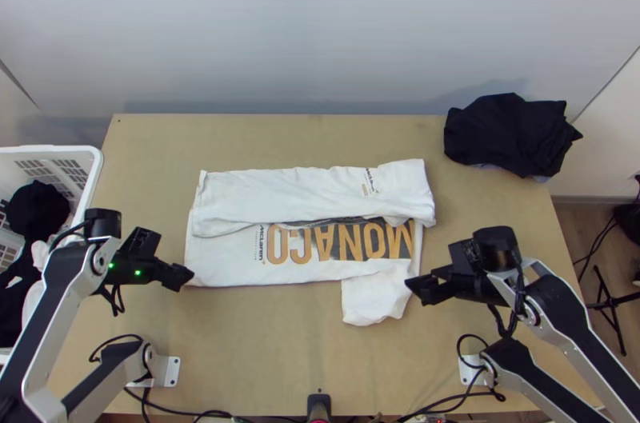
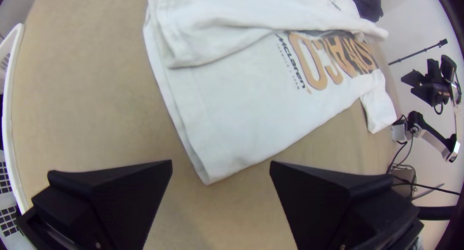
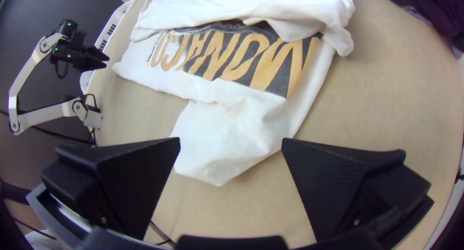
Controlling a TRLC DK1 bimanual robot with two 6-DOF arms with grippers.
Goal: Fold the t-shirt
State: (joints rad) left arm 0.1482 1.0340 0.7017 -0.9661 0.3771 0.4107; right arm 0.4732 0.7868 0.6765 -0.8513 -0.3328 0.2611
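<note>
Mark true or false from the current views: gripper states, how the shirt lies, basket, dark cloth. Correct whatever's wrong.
1. The left gripper and the right gripper are both open. True.
2. A white flap of the t-shirt juts out past its near edge, toward the right. True.
3. The t-shirt lies fully spread, with no folds. False: its far part is folded over, covering part of the print.
4. The basket stands at the top view's right. False: the white basket is at that view's left.
5. Dark cloth lies at the table's far right corner. True.
</note>
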